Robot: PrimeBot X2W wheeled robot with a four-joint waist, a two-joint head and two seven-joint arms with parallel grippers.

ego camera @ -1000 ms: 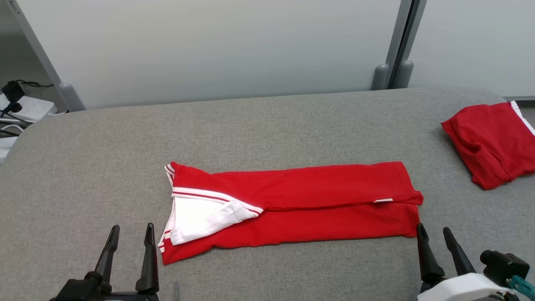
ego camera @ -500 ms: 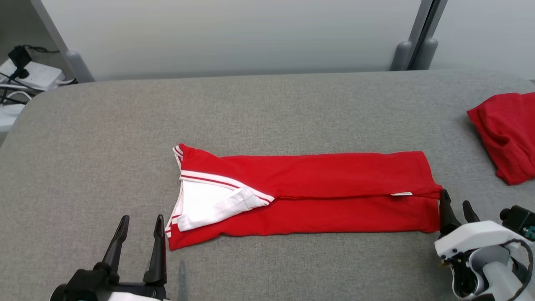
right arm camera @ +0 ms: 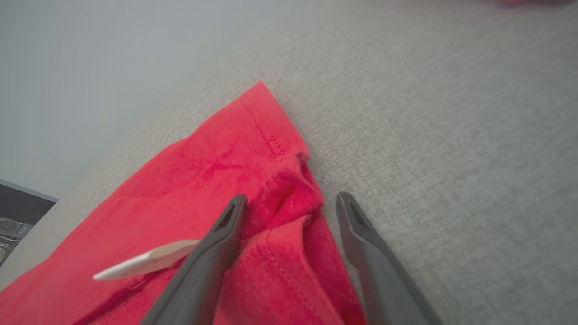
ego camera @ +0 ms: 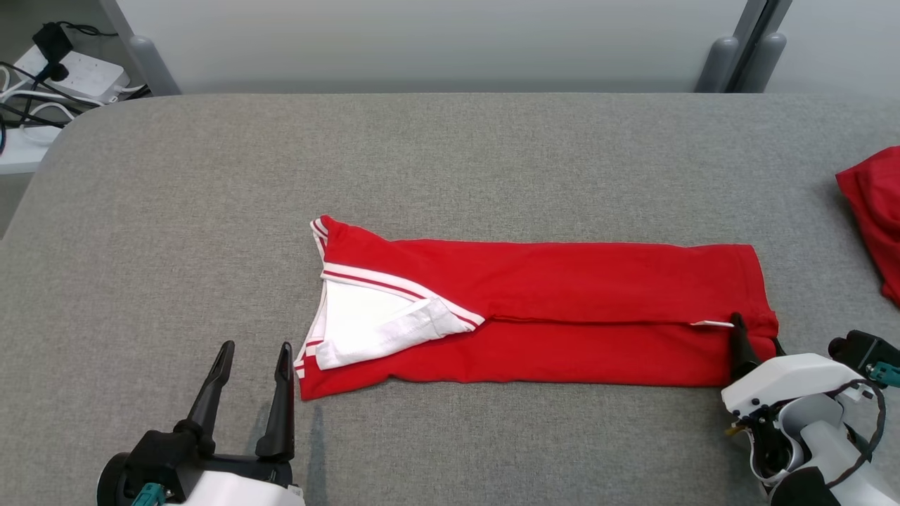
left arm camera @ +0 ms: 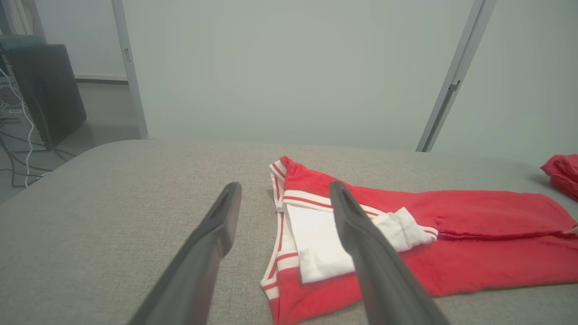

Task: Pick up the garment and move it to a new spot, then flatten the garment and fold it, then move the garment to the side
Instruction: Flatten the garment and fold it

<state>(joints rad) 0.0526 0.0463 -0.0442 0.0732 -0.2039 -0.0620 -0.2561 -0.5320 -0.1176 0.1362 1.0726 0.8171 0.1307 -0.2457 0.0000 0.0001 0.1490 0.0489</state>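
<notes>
Grey fabric-covered bench [ego camera: 450,154], pale wall [ego camera: 422,42] behind.
Item: red folded polo shirt w/ white striped collar [ego camera: 562,309]. Lies mid-bench, long axis left–right, collar end left, hem end right.
Right claw [right arm camera: 291,197]: spread, straddling hem corner at shirt's right end, nothing pinched.
Left claw [ego camera: 255,346]: spread, empty, just beside collar end, toward near edge.
Judgement: right arm nearer; next fold prob. lifts hem, carries it leftward along axis.

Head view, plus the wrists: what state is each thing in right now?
Garment: folded into a long strip, lying flat, collar end at the robot's left.
Left pincer: open, beside the collar end, off the cloth.
Right pincer: open, fingers astride the hem corner.
Other red cloth: bunched, at the picture's right edge.
</notes>
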